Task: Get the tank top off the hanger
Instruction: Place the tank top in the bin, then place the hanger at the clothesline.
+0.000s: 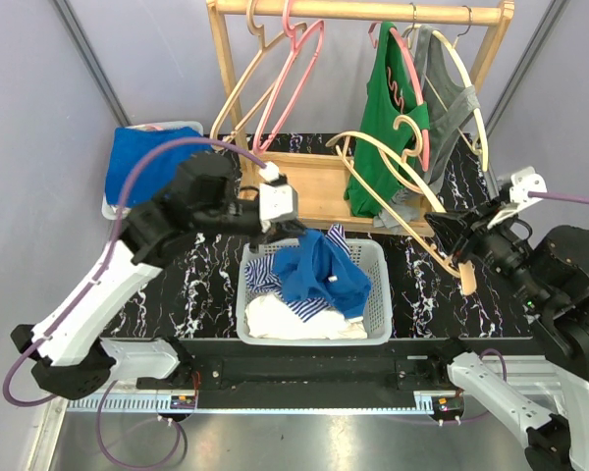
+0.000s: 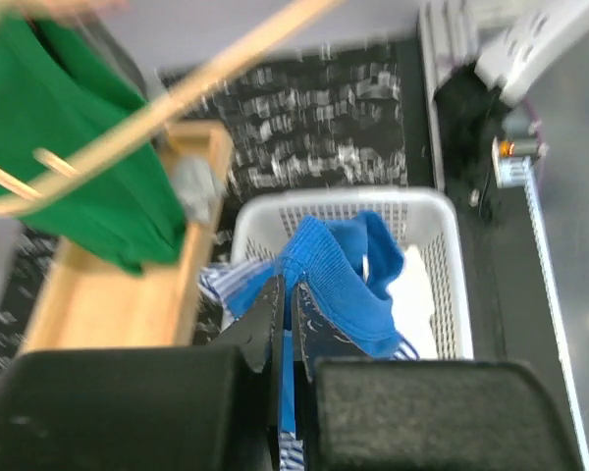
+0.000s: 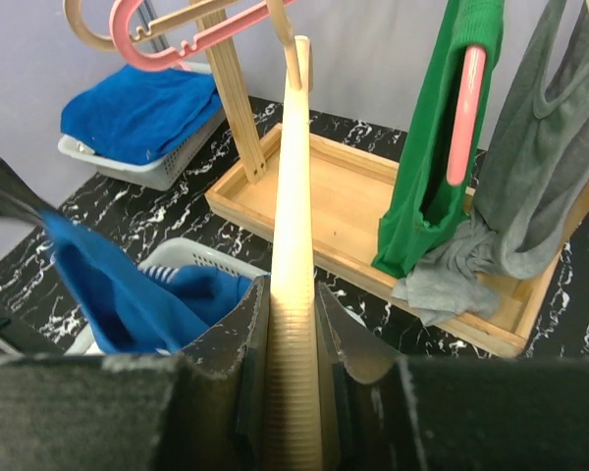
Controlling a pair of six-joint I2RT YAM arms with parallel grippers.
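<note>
1. Left end effector [image 2: 283,294] is clamped shut on a fold of the blue tank top [image 2: 339,280]. The rest hangs below it into the white basket [image 2: 450,275].
2. Right end effector [image 3: 294,294] is gripping the wooden hanger [image 3: 294,177], which runs out ahead of my fingers. It looks clear of the top, so I'd say only the drop is left.
3. Risk: striped cloth [image 2: 221,285] sits right under the left fingers. It may be pinched too and get dragged out if I lift.
4. Risk: the hanger's far end is near the green top [image 3: 422,206], so a swing could snag it.
</note>
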